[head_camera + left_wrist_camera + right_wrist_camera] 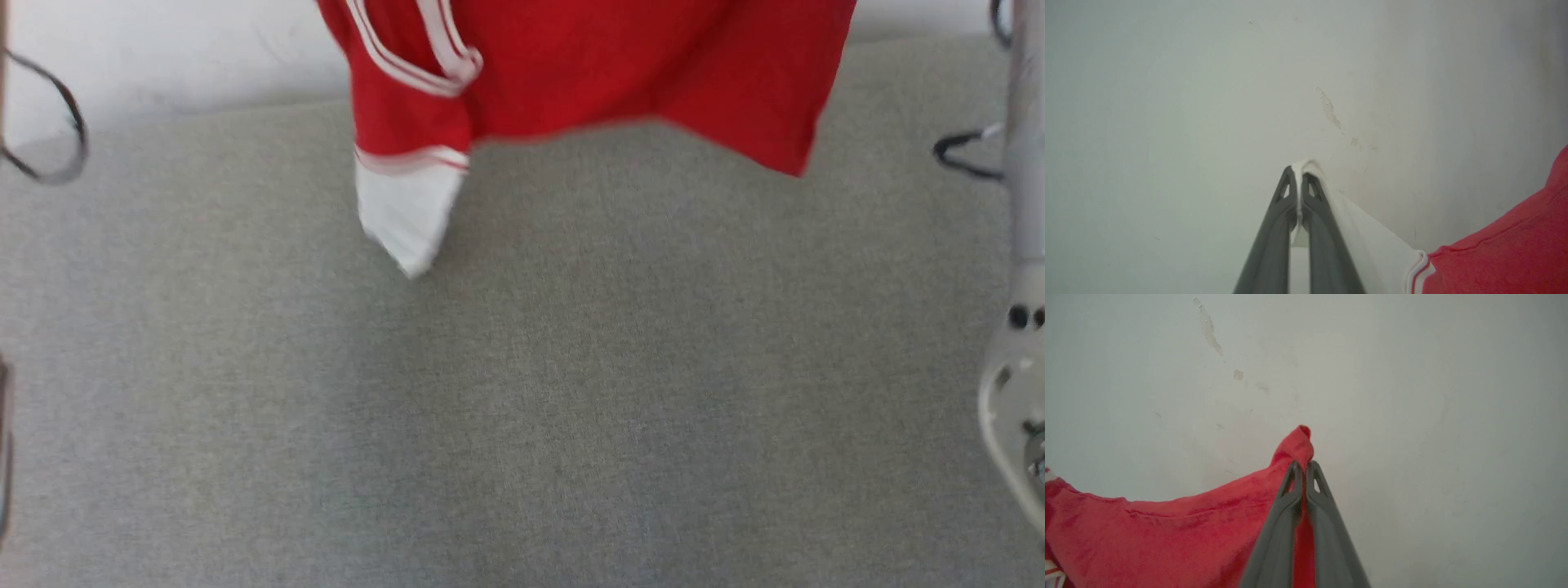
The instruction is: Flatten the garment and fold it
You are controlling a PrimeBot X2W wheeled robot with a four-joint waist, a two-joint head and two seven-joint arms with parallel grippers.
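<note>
While garment (571,73) hangs over grey surface (522,408) | left fingers (1269,245) pinch white sleeve (1372,245) | right fingers (1276,539) pinch red cloth (1296,447)

Grey fabric-covered surface (522,425)

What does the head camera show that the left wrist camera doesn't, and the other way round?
Head view: the grey cloth surface below, a white sleeve dangling from the shirt, and a pale arm at the right edge. Left wrist view: the left fingers pinched shut on a white bit of the shirt. Both: the red shirt, held up, with the pale wall behind.
</note>
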